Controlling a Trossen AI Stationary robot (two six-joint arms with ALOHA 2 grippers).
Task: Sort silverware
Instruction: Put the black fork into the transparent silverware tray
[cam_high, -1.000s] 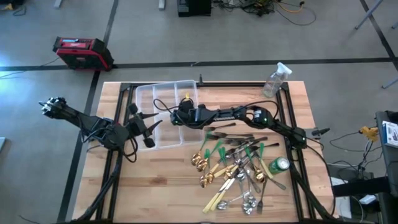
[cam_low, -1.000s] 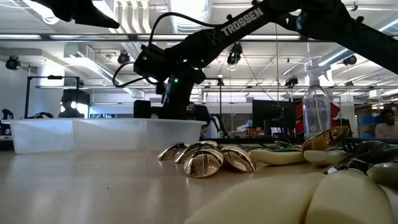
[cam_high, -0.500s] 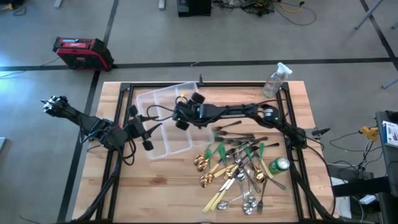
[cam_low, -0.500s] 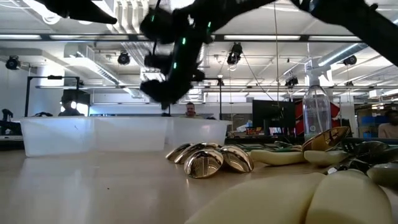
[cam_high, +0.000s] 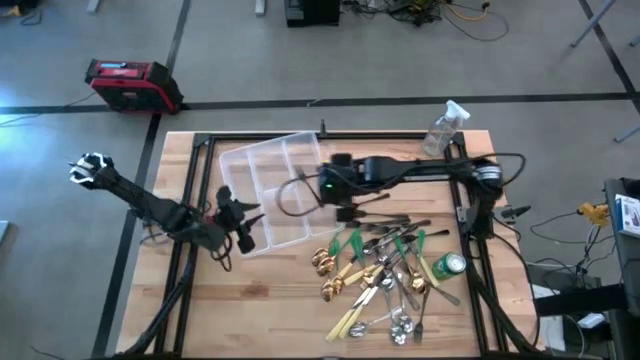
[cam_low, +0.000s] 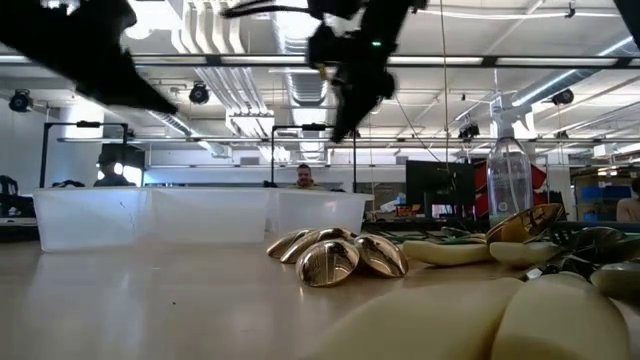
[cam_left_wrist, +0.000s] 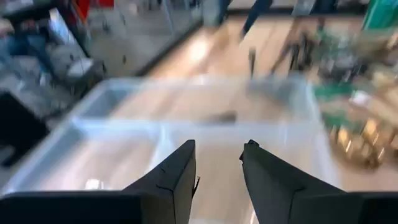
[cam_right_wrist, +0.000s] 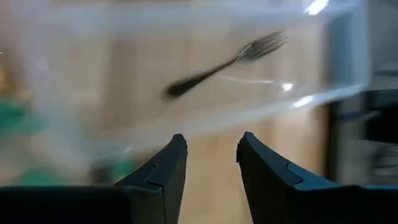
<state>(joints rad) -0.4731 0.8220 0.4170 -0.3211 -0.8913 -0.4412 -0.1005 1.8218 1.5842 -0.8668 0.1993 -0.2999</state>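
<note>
A clear divided tray (cam_high: 268, 190) is lying on the tabletop (cam_high: 270, 300); one dark fork (cam_right_wrist: 227, 61) is resting inside it, the only piece I can make out there; the silverware (cam_high: 385, 270) is lying heaped beside the tray, toward the green can (cam_high: 447, 264); the right pincer (cam_high: 345, 213) is hanging between tray and heap, fingers apart, holding nothing; the left pincer (cam_high: 246, 228) is sitting at the tray's opposite side, fingers apart, empty.

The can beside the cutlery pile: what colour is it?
Green can, clearest in the high view.
</note>
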